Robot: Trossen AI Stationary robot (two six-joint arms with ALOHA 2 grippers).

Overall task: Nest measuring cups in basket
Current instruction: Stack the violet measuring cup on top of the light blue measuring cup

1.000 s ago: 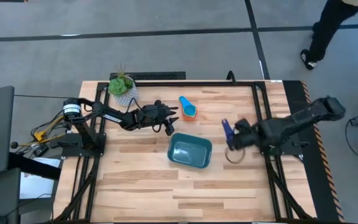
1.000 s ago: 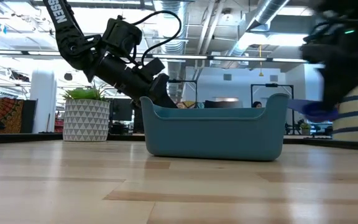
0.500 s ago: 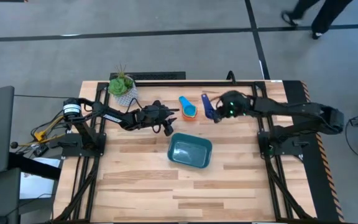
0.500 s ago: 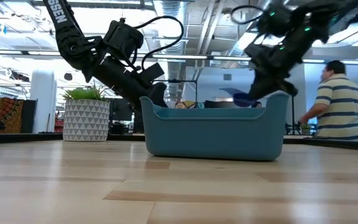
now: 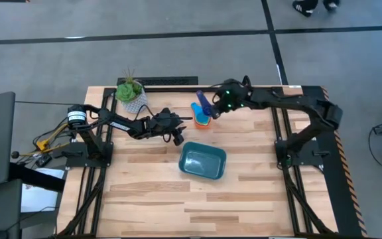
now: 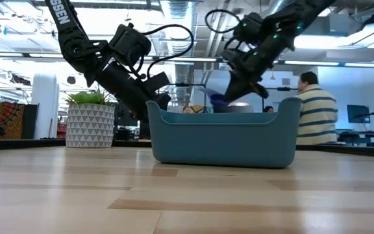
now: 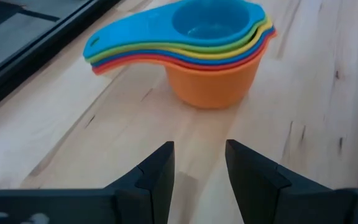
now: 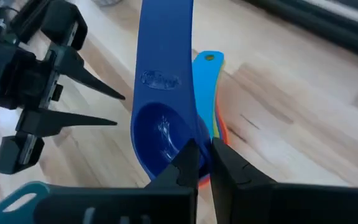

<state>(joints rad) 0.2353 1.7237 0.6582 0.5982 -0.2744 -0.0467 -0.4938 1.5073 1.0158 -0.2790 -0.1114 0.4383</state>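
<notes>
At the far left of the wooden surface (image 5: 144, 192) a potted plant (image 5: 130, 89) stands near the back edge. The left gripper (image 5: 182, 121) reaches in low, its fingers (image 7: 157, 171) parted and holding nothing, pointed at the stack of measuring cups (image 5: 201, 117) just ahead of it. That stack sits on the surface behind the basket (image 5: 203, 161), with the orange cup (image 7: 216, 81) at the bottom and the light blue cup (image 7: 210, 22) on top, handles fanned to one side. The teal basket lies near the middle of the surface, apart from the stack. The right gripper (image 5: 212, 106) hangs over the stack, closed on the rim of a dark blue cup (image 8: 163, 106), which hovers just above the nested ones. A person (image 6: 315, 110) stands in the room beyond.
</notes>
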